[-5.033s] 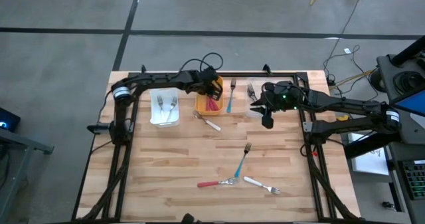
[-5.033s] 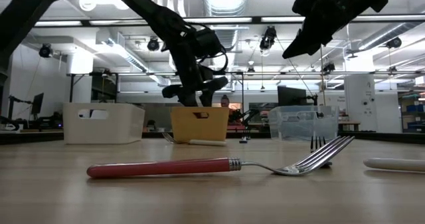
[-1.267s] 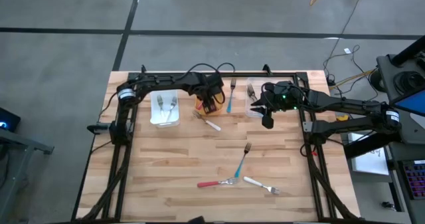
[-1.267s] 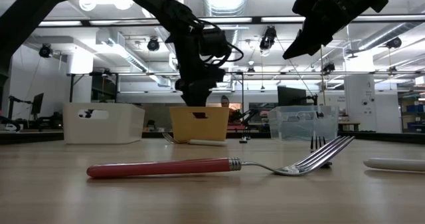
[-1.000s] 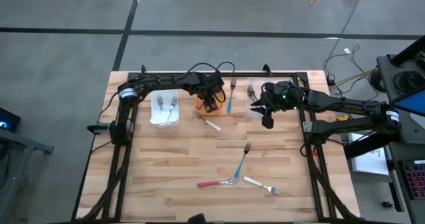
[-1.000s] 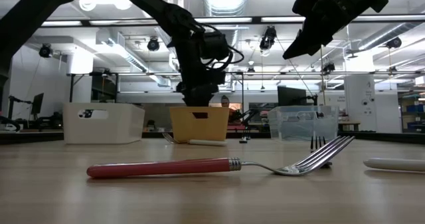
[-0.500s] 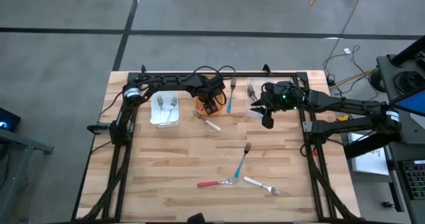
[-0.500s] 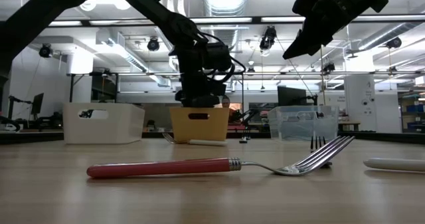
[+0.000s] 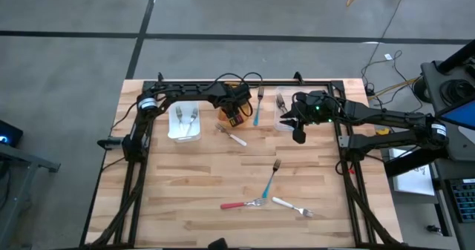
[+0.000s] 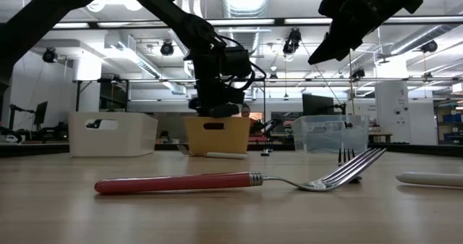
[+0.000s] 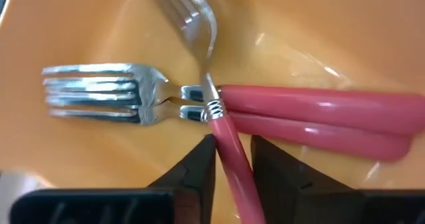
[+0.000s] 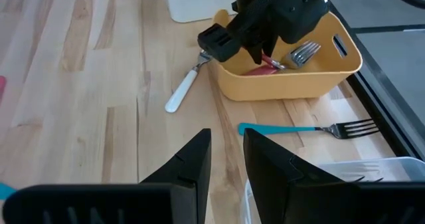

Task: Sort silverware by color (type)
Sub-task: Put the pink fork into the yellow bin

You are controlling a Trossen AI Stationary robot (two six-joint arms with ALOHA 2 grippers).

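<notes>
In the high view my left gripper (image 9: 234,116) reaches down into the orange bin (image 9: 223,122) at the far side. In the left wrist view it is shut on a red-handled fork (image 11: 222,137) that lies across two other red-handled forks (image 11: 312,114) on the bin floor. My right gripper (image 9: 299,136) hovers over the far right, its fingers slightly open (image 12: 226,164) with nothing between them. A red fork (image 9: 241,204), a teal fork (image 9: 271,177) and a white-handled fork (image 9: 292,205) lie on the near part of the table. My left gripper pinches the red fork's handle (image 11: 226,141) between its two fingers, just behind the metal collar at the head end. The fingers come steeply from above, one on each side of the handle. The fork lies across the other two forks' necks, its head (image 11: 192,18) pointing away; whether it is lifted, I cannot tell.
A white bin (image 9: 183,122) with forks stands left of the orange bin, and a clear bin (image 9: 284,109) to its right. A teal fork (image 9: 257,107) lies between orange and clear bins. A white-handled utensil (image 9: 234,137) lies just near of the orange bin.
My left gripper has sunk a little farther into the orange bin and turned clearly. The forks on the table have stayed where they were.
</notes>
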